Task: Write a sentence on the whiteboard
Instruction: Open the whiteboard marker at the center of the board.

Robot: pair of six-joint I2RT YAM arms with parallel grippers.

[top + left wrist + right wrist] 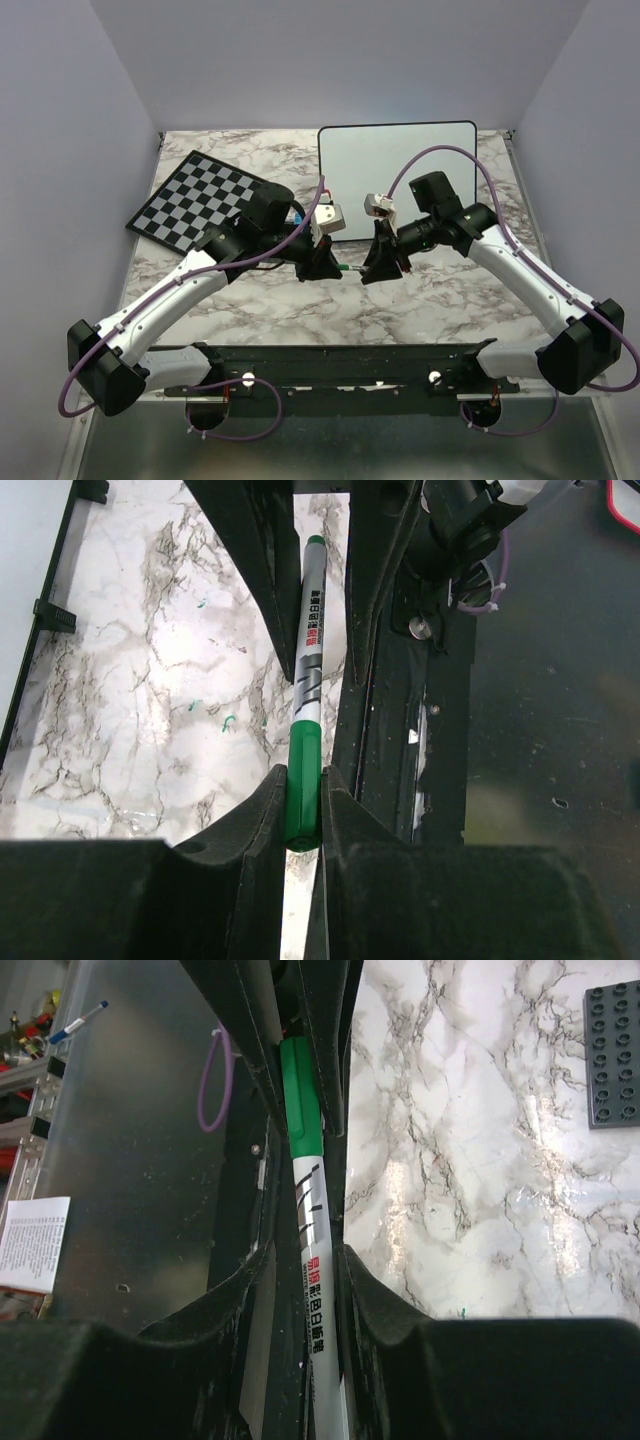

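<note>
**Writing not begun: marker capped, board blank**

Just before the whiteboard (400, 160), we are finding the left gripper (303, 790) clamping the green marker (310, 660) by its cap. The right gripper (318, 1260) is standing slightly parted around the barrel. We are seeing no sentence on the whiteboard, so uncapping and all writing are remaining.

Robot lab cell: white enclosure walls (60, 150), marble tabletop (450, 300)

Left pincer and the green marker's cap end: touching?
Touching. The left wrist view shows both fingers of the left pincer pressed flush against the cap end of the green marker, with no gap on either side.
</note>
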